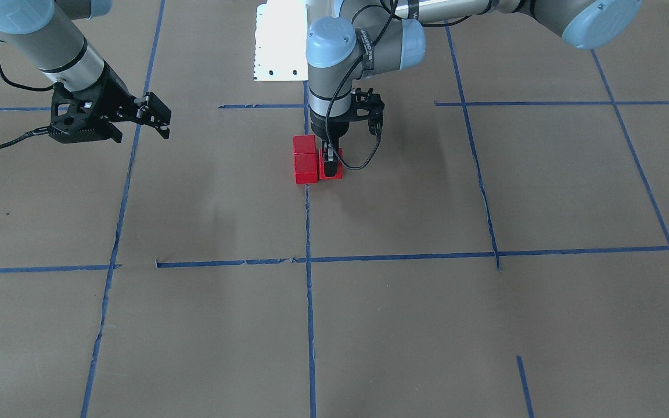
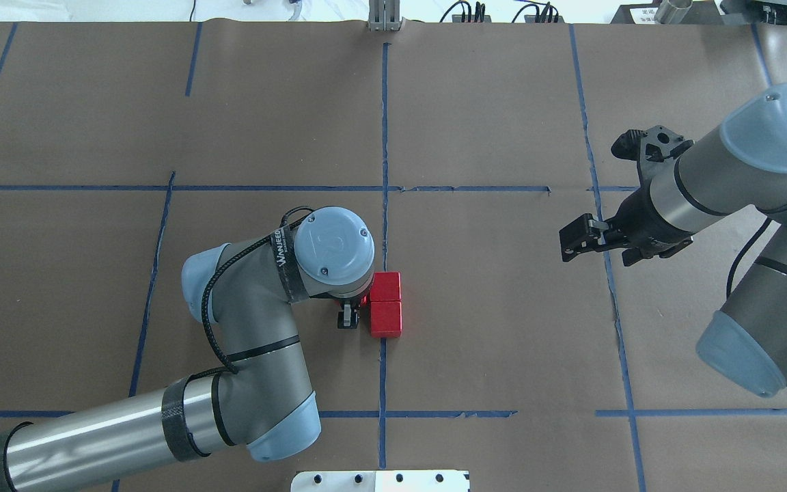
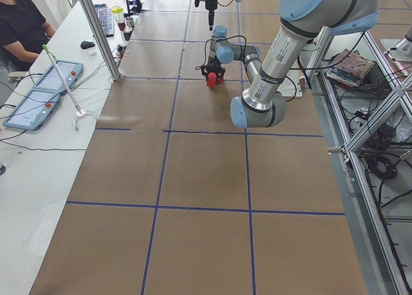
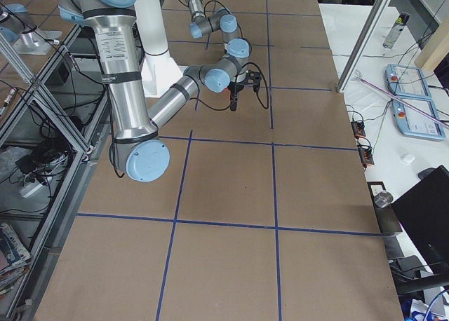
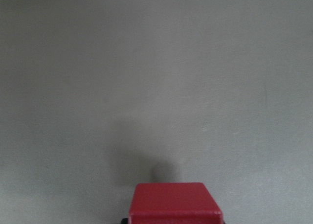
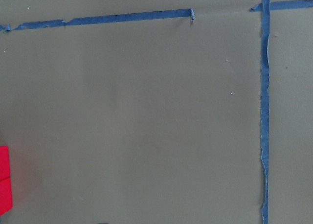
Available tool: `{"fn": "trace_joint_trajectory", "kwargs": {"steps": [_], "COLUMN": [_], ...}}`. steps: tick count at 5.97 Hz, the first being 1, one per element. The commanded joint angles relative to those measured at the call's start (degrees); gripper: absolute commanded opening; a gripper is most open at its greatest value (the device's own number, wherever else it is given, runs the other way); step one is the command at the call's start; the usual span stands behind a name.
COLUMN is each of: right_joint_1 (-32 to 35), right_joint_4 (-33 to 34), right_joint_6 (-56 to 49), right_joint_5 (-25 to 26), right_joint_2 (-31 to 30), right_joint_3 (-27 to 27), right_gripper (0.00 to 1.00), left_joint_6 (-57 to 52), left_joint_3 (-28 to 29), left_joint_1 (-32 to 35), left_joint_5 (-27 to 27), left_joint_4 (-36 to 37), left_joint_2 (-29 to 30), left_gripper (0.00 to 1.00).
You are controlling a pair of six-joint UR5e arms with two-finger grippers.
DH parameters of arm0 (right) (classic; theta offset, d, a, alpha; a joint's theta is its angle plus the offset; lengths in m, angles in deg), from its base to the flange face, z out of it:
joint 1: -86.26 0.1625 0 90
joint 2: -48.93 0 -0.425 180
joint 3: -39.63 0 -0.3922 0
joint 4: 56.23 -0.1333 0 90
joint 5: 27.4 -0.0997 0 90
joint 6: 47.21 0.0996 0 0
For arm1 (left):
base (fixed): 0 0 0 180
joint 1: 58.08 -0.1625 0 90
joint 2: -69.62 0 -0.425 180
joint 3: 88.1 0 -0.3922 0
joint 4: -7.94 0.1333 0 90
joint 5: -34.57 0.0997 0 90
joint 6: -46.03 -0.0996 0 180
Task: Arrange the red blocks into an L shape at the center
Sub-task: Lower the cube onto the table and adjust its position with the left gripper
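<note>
Two red blocks lie touching in a column on the vertical blue tape line at the center. They also show in the overhead view. My left gripper points straight down and is shut on the third red block, which sits low against the side of the column's far block, making an L. In the overhead view my wrist hides that block. It shows at the bottom of the left wrist view. My right gripper hangs open and empty off to the side, also in the overhead view.
The white base plate lies at the robot's side of the table. Blue tape lines grid the brown paper. An operator sits beyond the far table edge with control tablets.
</note>
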Motion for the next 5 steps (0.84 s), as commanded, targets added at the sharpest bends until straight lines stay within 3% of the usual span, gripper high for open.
{"fn": "trace_joint_trajectory", "kwargs": {"steps": [1, 4, 5], "right_joint_1": [0.0, 0.0, 0.0], "right_joint_4": [0.0, 0.0, 0.0], "right_joint_6": [0.0, 0.0, 0.0], "right_joint_5": [-0.1, -0.1, -0.1], "right_joint_2": [0.0, 0.0, 0.0], "right_joint_3": [-0.1, -0.1, -0.1], "right_gripper": [1.0, 1.0, 1.0], "left_joint_6": [-0.1, 0.0, -0.2], "left_joint_3": [1.1, 1.3, 1.4], "left_joint_1": [0.2, 0.2, 0.1], "left_joint_5": [0.0, 0.0, 0.0], "left_joint_4": [-1.6, -1.6, -1.6], "left_joint_2": [0.1, 0.1, 0.1], "left_gripper": [0.0, 0.04, 0.76]}}
